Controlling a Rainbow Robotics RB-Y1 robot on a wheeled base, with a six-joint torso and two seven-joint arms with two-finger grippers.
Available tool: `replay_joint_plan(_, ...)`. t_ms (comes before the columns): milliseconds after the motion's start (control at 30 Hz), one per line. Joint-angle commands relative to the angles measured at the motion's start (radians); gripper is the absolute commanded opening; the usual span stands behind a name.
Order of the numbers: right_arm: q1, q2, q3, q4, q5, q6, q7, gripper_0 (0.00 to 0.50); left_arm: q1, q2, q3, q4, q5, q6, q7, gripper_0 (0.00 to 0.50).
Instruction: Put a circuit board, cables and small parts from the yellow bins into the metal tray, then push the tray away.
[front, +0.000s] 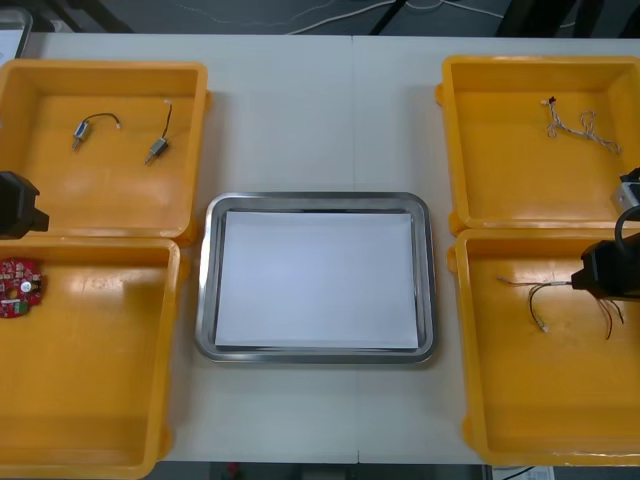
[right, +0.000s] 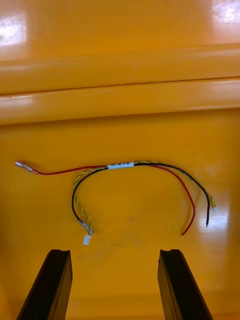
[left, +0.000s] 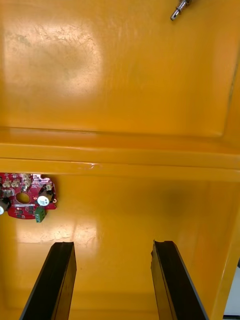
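Note:
A red and yellow cable with a black strand (right: 120, 165) lies curved on the floor of the near right yellow bin (front: 560, 440). My right gripper (right: 115, 260) hovers open just short of it, its fingers (right: 50, 285) standing wide apart. A round red circuit board (left: 25, 195) lies in the near left bin (front: 90, 400), off to the side of my open left gripper (left: 112, 250), which holds nothing. In the front view the board (front: 20, 287) sits at the bin's far left, just below the left arm (front: 18, 205). The metal tray (front: 318, 353), white inside, lies between the bins.
The far left bin (front: 100, 190) holds two small metal parts (front: 82, 130) (front: 157, 150). The far right bin (front: 520, 200) holds a pale cable bundle (front: 580, 125). Bin walls rise between the near and far bins on each side.

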Motion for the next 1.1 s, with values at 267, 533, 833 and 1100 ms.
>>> replay_joint_plan(267, 0.042, 0.084, 0.038, -0.005, 0.061, -0.022, 0.041, 0.500, 0.128, 0.032, 0.062, -0.021, 0.014, 0.006, -0.028, 0.440)
replay_joint_plan(533, 0.090, 0.090, 0.072, -0.005, 0.097, -0.092, 0.054, 0.500, 0.232, 0.032, 0.098, -0.021, -0.034, 0.002, -0.123, 0.441)
replay_joint_plan(833, 0.114, 0.090, 0.167, 0.003, 0.163, -0.193, 0.050, 0.500, 0.327, 0.032, 0.098, -0.020, -0.105, -0.174, -0.161, 0.440)
replay_joint_plan(1100, 0.114, 0.090, 0.222, 0.092, 0.173, -0.321, 0.065, 0.500, 0.381, 0.023, 0.098, 0.016, -0.117, -0.334, -0.253, 0.424)
